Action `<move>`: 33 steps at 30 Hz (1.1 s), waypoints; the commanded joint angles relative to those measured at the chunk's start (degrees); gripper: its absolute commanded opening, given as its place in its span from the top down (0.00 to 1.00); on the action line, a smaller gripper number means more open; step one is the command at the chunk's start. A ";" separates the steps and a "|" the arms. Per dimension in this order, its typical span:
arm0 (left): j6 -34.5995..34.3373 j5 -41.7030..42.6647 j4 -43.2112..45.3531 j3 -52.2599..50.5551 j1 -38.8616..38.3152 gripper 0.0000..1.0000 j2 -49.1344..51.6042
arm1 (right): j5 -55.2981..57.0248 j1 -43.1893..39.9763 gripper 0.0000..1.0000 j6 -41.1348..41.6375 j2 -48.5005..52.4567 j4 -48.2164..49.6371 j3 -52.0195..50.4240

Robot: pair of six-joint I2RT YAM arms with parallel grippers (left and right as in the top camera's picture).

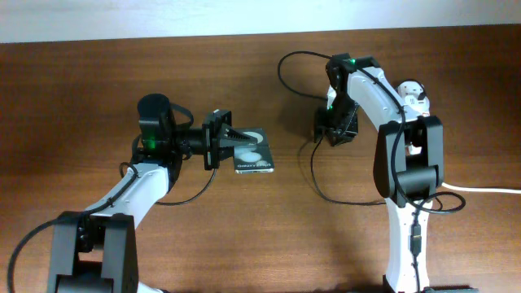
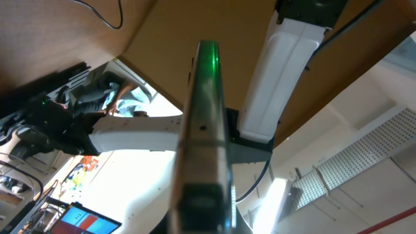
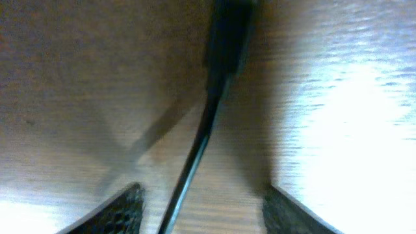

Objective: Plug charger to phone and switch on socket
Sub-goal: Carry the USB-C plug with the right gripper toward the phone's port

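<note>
The black phone (image 1: 256, 154) is held up in the air near the middle of the overhead view, its face showing two white spots. My left gripper (image 1: 234, 140) is shut on its left end; in the left wrist view the phone's thin edge (image 2: 203, 130) runs up the middle. The thin black charger cable (image 1: 313, 167) loops across the table under my right arm. My right gripper (image 1: 335, 132) points down over it, open. In the right wrist view the cable (image 3: 198, 143) runs between the spread fingers to a dark connector (image 3: 229, 32). The white socket (image 1: 413, 91) peeks out behind the right arm, mostly hidden.
The socket's thick white cord (image 1: 488, 190) runs off the right edge. The right arm's base (image 1: 407, 244) stands at the front right and the left arm's base (image 1: 89, 244) at the front left. The table is brown wood (image 1: 203, 236).
</note>
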 commanded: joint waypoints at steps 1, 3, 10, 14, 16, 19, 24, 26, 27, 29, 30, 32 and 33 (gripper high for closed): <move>-0.52 0.70 0.15 0.92 0.26 1.00 -0.33 | 8.13 -0.31 0.34 -1.49 1.57 4.98 -1.09; -0.52 0.72 0.15 0.92 0.26 1.00 -0.33 | 8.13 -0.31 0.34 0.22 1.57 7.15 -1.09; -0.52 0.70 0.15 0.92 0.28 1.00 -0.33 | 9.64 2.75 0.50 8.22 1.60 9.11 -5.49; -0.52 0.70 0.15 0.92 0.28 1.00 -0.33 | 12.63 5.40 0.52 8.26 1.60 12.61 -10.16; -0.52 0.68 0.15 0.92 0.28 1.00 -0.33 | 12.63 5.97 0.55 8.24 1.60 14.40 -11.61; -0.52 0.70 0.15 0.92 0.26 1.00 -0.35 | 12.61 5.97 0.67 8.26 1.60 14.69 -11.61; -0.52 0.70 0.15 0.92 0.28 1.00 -0.35 | 12.59 5.97 0.86 8.24 1.60 14.43 -11.58; -0.52 0.70 0.15 0.92 0.26 1.00 -0.33 | 12.61 5.95 0.94 8.22 1.57 13.40 -11.52; -0.52 0.68 0.15 0.92 0.28 1.00 -0.33 | 12.59 5.88 0.96 8.22 1.57 12.39 -11.17; -0.52 0.68 0.15 0.92 0.28 1.00 -0.35 | 12.55 5.46 0.96 8.17 1.25 9.79 -8.55; -0.52 0.68 0.15 0.92 0.26 1.00 -0.33 | 12.09 5.22 0.96 7.37 0.68 8.70 -7.19; -0.52 0.24 0.15 0.92 0.28 1.00 -0.35 | 10.05 4.50 0.96 4.70 -1.25 5.49 -3.21; -0.52 -1.16 0.17 0.92 0.26 1.00 -0.35 | 8.46 4.13 0.96 3.32 -2.69 3.85 -0.96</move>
